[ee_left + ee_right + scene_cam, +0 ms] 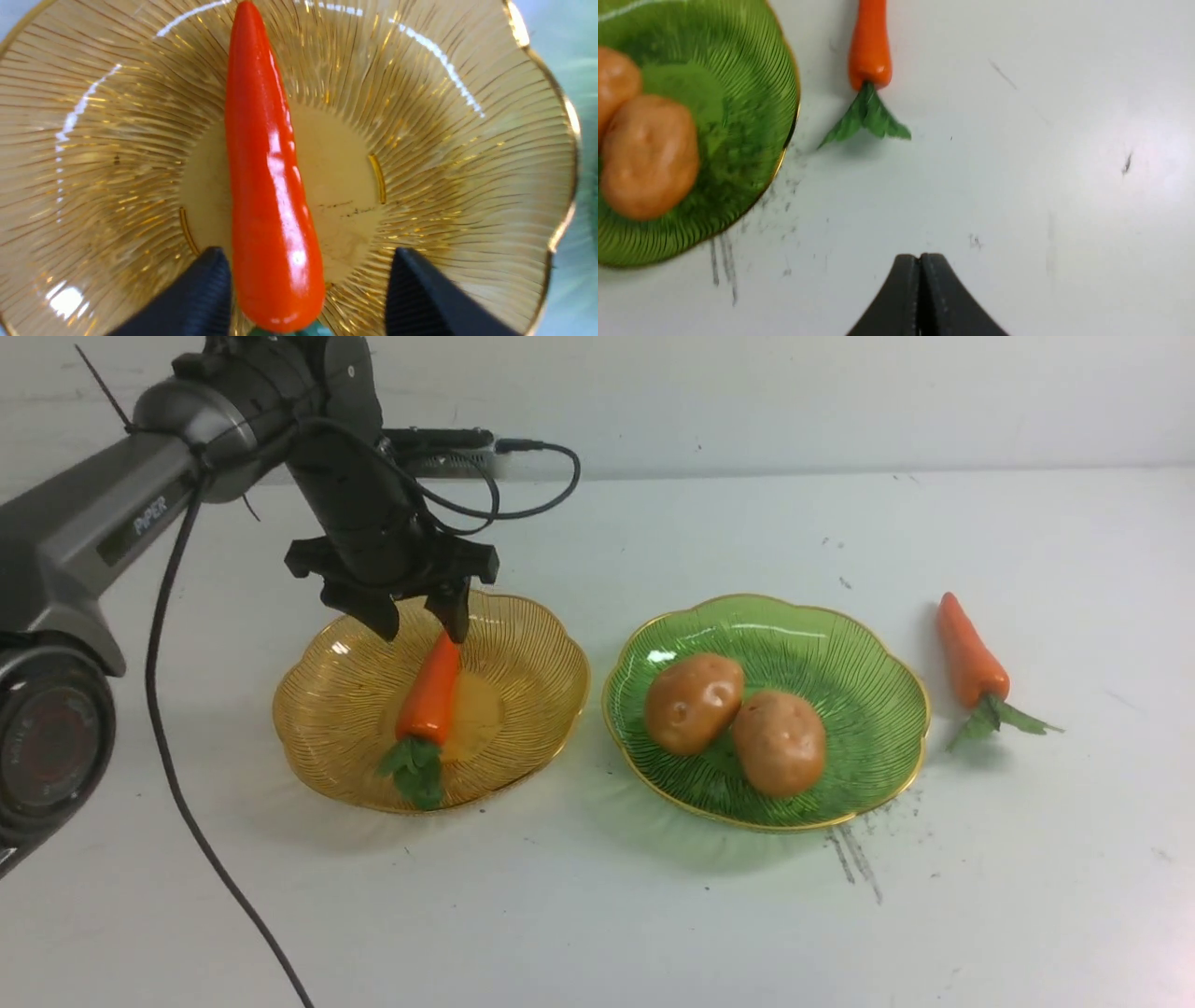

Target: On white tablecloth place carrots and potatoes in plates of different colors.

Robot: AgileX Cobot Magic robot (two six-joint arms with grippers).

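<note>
Lettering PiPER, left arm (93, 523), carrot (431, 691), amber plate (527, 653)

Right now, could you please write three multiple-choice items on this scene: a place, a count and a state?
1. Where does the loose carrot lie? A) in the green plate B) on the white tablecloth, right of that plate C) on the potatoes
2. How many potatoes are in the green plate? A) one B) three C) two
3. The right gripper is: A) shut, empty B) open C) shut on a potato
Answers: B, it lies on cloth beyond the green rim; C, two sit touching; A, its fingers meet on nothing.
</note>
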